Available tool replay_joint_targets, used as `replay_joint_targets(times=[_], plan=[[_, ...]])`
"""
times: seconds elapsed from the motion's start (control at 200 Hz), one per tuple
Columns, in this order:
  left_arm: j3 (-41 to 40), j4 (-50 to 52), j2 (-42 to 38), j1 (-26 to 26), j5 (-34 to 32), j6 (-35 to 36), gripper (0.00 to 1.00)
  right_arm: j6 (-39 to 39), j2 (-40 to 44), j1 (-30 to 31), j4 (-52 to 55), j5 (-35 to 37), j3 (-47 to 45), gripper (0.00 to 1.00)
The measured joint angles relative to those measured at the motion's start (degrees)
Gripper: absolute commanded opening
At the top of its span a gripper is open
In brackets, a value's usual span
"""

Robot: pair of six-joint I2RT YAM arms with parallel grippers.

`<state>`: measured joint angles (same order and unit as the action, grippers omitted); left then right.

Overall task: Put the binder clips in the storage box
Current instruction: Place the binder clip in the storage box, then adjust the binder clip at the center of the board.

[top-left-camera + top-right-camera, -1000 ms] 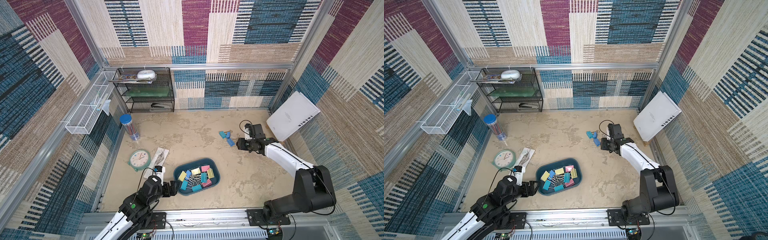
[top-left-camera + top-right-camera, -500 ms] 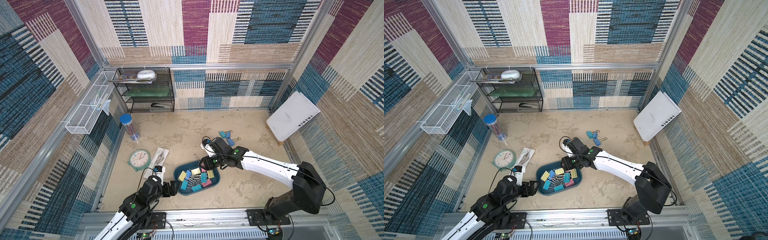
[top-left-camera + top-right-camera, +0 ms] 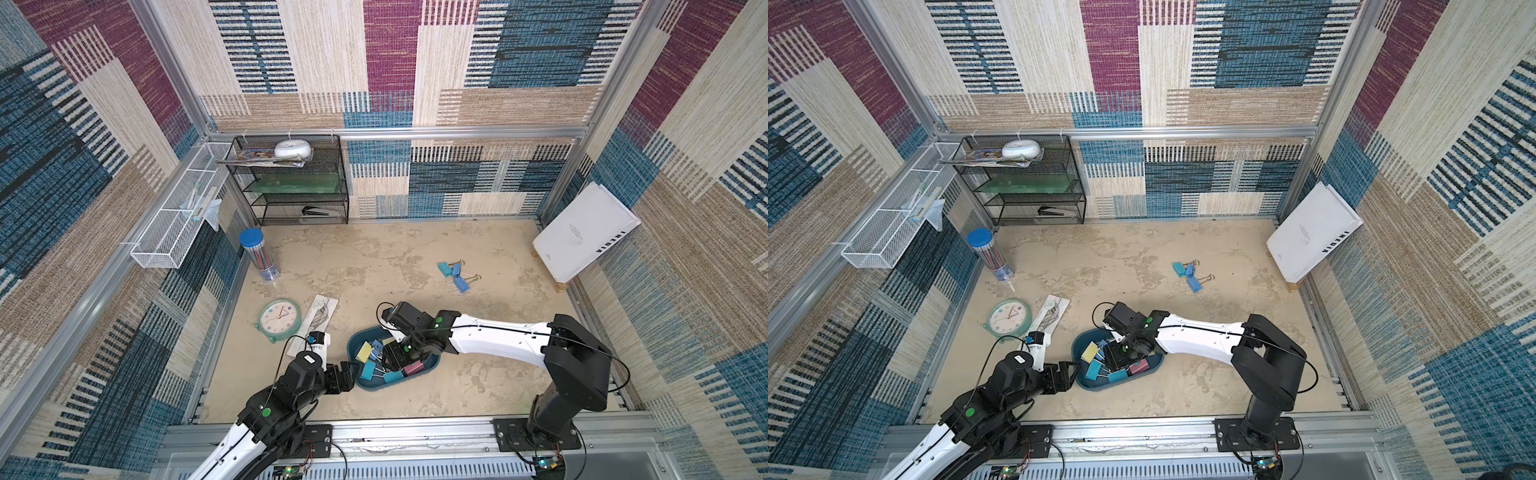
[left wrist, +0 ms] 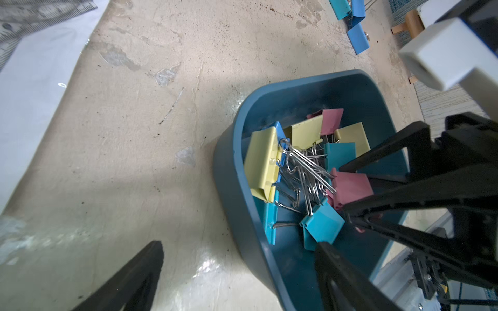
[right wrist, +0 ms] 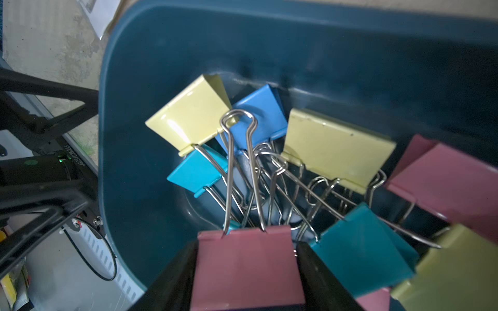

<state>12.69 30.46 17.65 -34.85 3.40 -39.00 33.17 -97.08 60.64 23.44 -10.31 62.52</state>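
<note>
Binder clips (image 5: 336,145) in pink, yellow, blue and teal lie heaped in the storage box (image 3: 434,362), their wire handles tangled at the middle. You see the heap best from the right wrist camera, against the box's dark wall (image 5: 129,161). The box sits on the table near the front edge, between your 2 arms, in both top views (image 3: 1100,386).

Your right gripper (image 3: 397,358) reaches down into the box from its far side. Between its black fingers (image 5: 172,285) sits 1 pink clip (image 5: 246,269), with its silver handle pointing out over the heap. The fingers lie close along both sides of that clip. Whether they press on it or stand just clear, you cannot tell from these views.

Your left gripper (image 3: 349,373) lies low, just beside the box's near-left corner. Its jaws stand wide apart and hold nothing. From the left wrist camera, 1 finger (image 4: 129,272) is over bare table and the other over the box's inside, with the box wall (image 4: 234,215) between them.

3 loose clips (image 3: 456,275), blue and teal with gold handles, lie close together out on the table, well apart from the box, toward the far right. A round clock (image 3: 279,320) lies flat on the table to the left of the box.
</note>
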Motion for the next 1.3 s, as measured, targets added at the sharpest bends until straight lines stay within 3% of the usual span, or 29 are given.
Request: replay_joint_targets(times=[0.12, 0.326, 0.476, 0.561, 0.616, 0.651, 0.681, 0.766, 1.027, 1.297], plan=[[0.0, 0.0, -0.1, 0.0, 0.0, 0.0, 0.92, 0.1, 0.2, 0.1, 0.8, 1.6, 0.5, 0.84], [0.0, 0.0, -0.1, 0.0, 0.0, 0.0, 0.92, -1.9, 2.8, -1.1, 4.7, 7.3, 4.9, 0.89], [0.0, 0.0, -0.2, 0.0, 0.0, 0.0, 0.92, -4.5, 9.3, -11.3, 6.7, 12.9, 5.4, 0.91], [0.0, 0.0, -0.2, 0.0, 0.0, 0.0, 0.92, -7.0, 12.0, -20.1, 6.4, 15.6, 4.3, 0.73], [0.0, 0.0, -0.4, 0.0, 0.0, 0.0, 0.92, -8.5, 12.8, -25.8, 5.7, 17.5, 2.9, 0.52], [0.0, 0.0, -0.4, 0.0, 0.0, 0.0, 0.92, -9.4, 13.0, -29.8, 4.9, 17.9, 1.8, 0.30], [0.0, 0.0, -0.5, 0.0, 0.0, 0.0, 0.92, -10.1, 13.1, -32.7, 4.2, 17.8, 0.8, 0.18], [0.0, 0.0, -0.6, 0.0, 0.0, 0.0, 0.92, -11.6, 13.0, -39.0, 2.3, 18.2, -1.6, 0.01], [0.0, 0.0, -0.6, 0.0, 0.0, 0.0, 0.92, -13.9, 5.5, -51.9, -4.8, 13.1, -2.4, 0.00], [0.0, 0.0, -0.6, 0.0, 0.0, 0.0, 0.92, -15.9, -10.6, -52.7, -6.6, 6.4, 11.2, 0.00]])
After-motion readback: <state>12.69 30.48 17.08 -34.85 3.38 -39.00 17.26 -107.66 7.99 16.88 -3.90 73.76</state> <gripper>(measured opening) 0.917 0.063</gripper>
